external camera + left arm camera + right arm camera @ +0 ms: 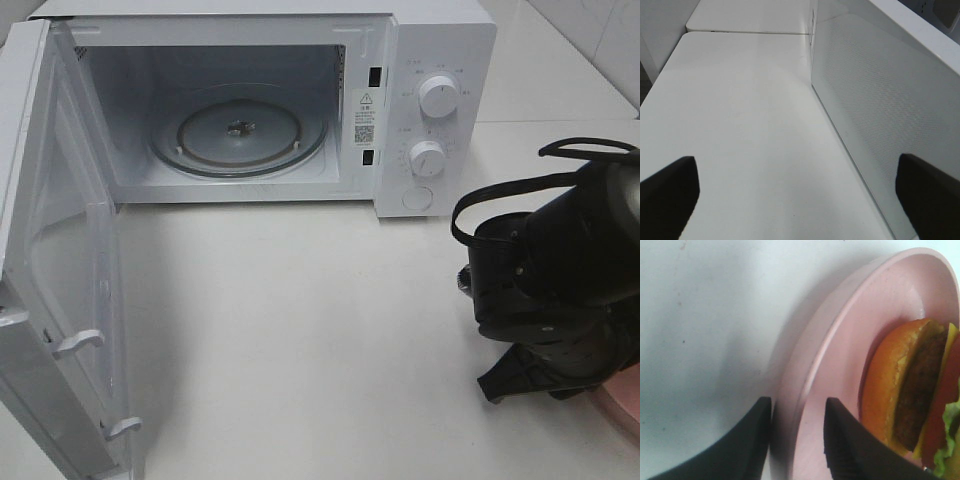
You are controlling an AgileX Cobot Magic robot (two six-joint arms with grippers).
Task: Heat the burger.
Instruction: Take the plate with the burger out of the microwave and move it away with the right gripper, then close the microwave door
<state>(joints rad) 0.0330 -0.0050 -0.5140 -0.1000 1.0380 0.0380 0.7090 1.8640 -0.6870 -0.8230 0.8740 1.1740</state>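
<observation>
White microwave (300,100) sits at the back of your white table (300,330), door (60,270) swung fully open toward the left side of the high view. Glass turntable (240,130) lies bare inside the cavity. Two round knobs (438,97) sit on the control panel at the right of the oven, one above the other, with a round button (418,198) below them.

Your right arm (560,270) is low at the right edge of the high view, black and bulky, covering most of what is under it; only a sliver of the pink plate (622,405) shows there. Right wrist view gives you the detail: right gripper (797,440) has its two black fingers (847,445) straddling the plate rim, one outside on the table side, one inside on the plate surface. Gap between them is wider than the rim, so read it as not pinching the pink plate's edge.

Burger (912,395) lies on that plate, just beside the inner finger, not touching it. You see orange-brown bun, dark patty, yellow cheese, red slice, green lettuce at the frame edge. It is well apart from the microwave.

Left gripper (800,200) shows only two dark fingertips (667,195) at the corners of the left wrist view, spread wide with nothing between them, hovering above the bare tabletop just beside the perforated face of the microwave door.
</observation>
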